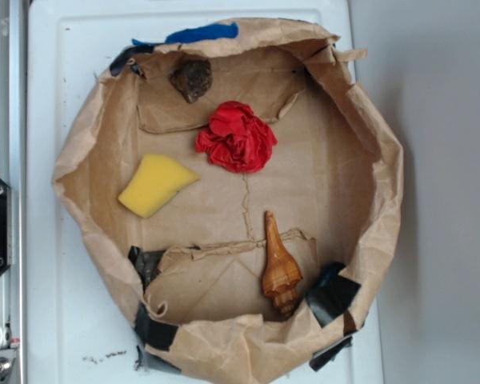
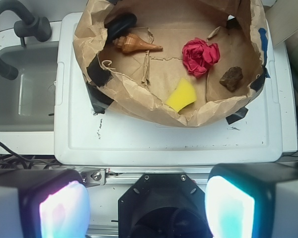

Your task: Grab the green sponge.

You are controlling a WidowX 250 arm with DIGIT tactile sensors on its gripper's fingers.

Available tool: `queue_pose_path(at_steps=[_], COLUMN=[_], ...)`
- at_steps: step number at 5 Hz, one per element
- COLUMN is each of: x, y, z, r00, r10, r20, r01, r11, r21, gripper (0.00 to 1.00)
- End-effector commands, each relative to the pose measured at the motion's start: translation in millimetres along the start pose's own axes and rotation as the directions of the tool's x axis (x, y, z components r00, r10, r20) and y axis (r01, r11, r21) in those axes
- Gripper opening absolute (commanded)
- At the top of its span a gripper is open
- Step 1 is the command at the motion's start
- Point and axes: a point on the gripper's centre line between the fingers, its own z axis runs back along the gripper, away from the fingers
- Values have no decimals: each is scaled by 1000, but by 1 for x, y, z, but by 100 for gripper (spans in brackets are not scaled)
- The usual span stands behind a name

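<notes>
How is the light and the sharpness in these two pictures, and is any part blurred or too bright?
Exterior view: soft, even light, weak shadows, slightly soft focus; the green sponge and red cloth stay clear. Wrist view: the paper-bag nest is reasonably sharp, but the hand at the bottom is blurred, and its fingers glow with pink and cyan glare.

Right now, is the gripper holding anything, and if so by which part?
Nothing is held. The gripper is open with an empty gap between its fingers, well back from the paper bag. The green sponge lies untouched inside the bag.
</notes>
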Motion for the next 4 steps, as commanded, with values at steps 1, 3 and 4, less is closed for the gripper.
queue_pose_path(at_steps=[1,3,4], x=[0,47,69], y=[0,-5,-1], z=[0,-8,-21], r00=[1000,983,973], r10=[0,184,229], r20=[0,-18,-10], r01=[0,-183,-228], r11=[1000,982,971], r21=[0,37,68], gripper=[100,100,100])
